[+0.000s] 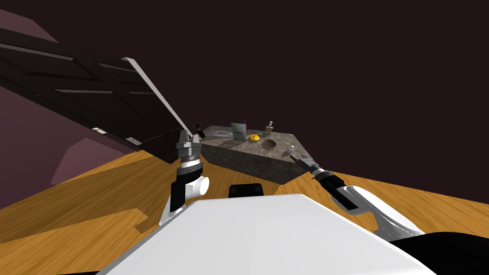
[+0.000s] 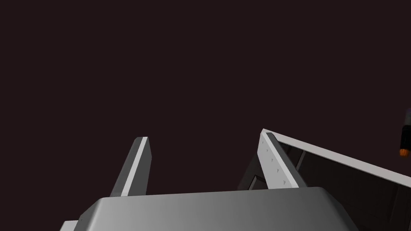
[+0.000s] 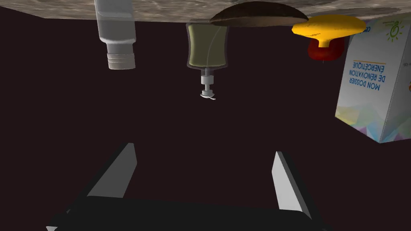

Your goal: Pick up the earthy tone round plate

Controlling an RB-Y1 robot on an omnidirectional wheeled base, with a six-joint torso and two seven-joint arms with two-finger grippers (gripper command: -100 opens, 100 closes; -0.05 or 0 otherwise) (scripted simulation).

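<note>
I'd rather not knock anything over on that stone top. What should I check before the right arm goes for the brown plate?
1. Plate found: ok, the brown round plate lies on the stone top.
2. Right gripper open and empty: ok.
3. Right gripper at the plate: not ok, it is short of it, near the top's corner.
4. Way in free: cannot tell, the white bottle and pump bottle stand close to the plate.
5. Left gripper out of the way: ok, open, apart from the plate.
</note>
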